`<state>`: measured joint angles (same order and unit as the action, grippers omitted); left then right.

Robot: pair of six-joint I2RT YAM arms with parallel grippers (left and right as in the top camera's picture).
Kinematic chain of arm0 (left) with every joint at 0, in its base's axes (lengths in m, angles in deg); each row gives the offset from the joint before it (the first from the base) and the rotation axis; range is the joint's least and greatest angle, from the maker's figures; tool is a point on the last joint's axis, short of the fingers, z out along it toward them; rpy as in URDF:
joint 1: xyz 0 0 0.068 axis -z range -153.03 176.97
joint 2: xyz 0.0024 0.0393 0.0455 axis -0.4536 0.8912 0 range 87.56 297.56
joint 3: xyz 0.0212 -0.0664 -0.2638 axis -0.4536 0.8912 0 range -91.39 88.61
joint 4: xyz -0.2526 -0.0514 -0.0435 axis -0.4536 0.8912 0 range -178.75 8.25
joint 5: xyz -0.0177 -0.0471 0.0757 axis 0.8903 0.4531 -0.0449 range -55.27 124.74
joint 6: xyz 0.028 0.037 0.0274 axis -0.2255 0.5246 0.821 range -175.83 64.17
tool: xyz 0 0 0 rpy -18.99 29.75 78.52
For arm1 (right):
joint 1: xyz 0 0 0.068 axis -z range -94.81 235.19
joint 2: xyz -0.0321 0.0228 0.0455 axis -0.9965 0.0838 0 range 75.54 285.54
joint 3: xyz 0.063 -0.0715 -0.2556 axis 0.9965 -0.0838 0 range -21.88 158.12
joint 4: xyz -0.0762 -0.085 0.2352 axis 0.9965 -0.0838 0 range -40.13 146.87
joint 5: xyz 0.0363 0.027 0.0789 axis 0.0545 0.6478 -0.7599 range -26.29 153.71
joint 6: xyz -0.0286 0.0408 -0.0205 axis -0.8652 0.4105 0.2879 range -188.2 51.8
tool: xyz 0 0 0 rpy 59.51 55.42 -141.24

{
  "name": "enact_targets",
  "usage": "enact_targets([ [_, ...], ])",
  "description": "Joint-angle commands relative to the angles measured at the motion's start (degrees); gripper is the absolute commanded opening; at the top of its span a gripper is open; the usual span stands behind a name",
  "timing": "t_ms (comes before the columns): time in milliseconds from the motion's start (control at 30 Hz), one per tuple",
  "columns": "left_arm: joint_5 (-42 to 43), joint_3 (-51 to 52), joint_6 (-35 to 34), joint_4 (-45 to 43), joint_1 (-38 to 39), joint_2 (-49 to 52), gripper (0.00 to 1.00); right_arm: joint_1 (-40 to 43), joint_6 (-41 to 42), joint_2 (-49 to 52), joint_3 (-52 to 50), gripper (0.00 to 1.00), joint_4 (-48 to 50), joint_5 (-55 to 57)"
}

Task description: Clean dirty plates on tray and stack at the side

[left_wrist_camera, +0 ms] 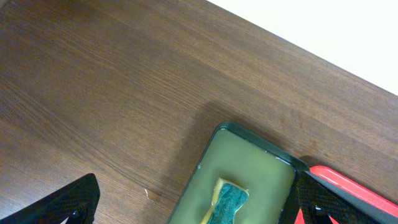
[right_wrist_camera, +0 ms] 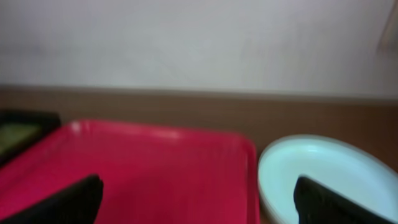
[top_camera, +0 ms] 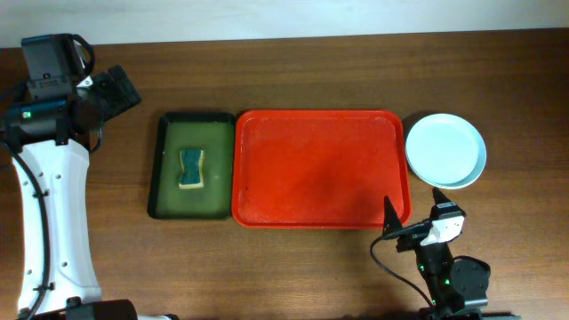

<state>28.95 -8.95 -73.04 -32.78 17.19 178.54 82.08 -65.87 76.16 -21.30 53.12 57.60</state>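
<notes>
1. Large rectangular red-orange plastic tray (right_wrist_camera: 143, 168) lies just ahead of the right pincer (right_wrist_camera: 198, 186); stacked round pale plastic plates (right_wrist_camera: 323, 168) sit ahead-right, beside its rim.
2. Right pincer and left pincer (left_wrist_camera: 196, 180) gape wide, released.

One red tray (top_camera: 320, 169), one dark green tray (top_camera: 156, 169), one sponge (top_camera: 190, 169) and one stack of plates (top_camera: 445, 149) are counted.

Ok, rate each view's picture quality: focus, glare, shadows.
Overhead: sharp and evenly lit, with no strong glare on the large rectangular red-orange plastic tray. Left wrist: crisp grain on the brown wooden table, but the area past its far edge is blown out to white. Right wrist: blurred throughout, so the tray and the round pale plastic plates have smeared edges.
</notes>
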Motion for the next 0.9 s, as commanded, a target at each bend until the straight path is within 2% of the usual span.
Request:
enact_targets([
  [0,0.44,-0.20,-0.57,-0.09,-0.04,0.00,0.99,-0.37,1.97,-0.39,-0.26,0.99,-0.61,3.69],
  [133,0.44,-0.20,-0.57,-0.09,-0.04,0.00,0.99,-0.35,-5.14,-0.39,-0.26,0.99,-0.59,3.65],
  [867,0.42,-0.13,-0.57,-0.09,0.68,-0.92,0.99,-0.20,-5.09,-0.33,-0.26,0.99,-0.59,3.80],
])
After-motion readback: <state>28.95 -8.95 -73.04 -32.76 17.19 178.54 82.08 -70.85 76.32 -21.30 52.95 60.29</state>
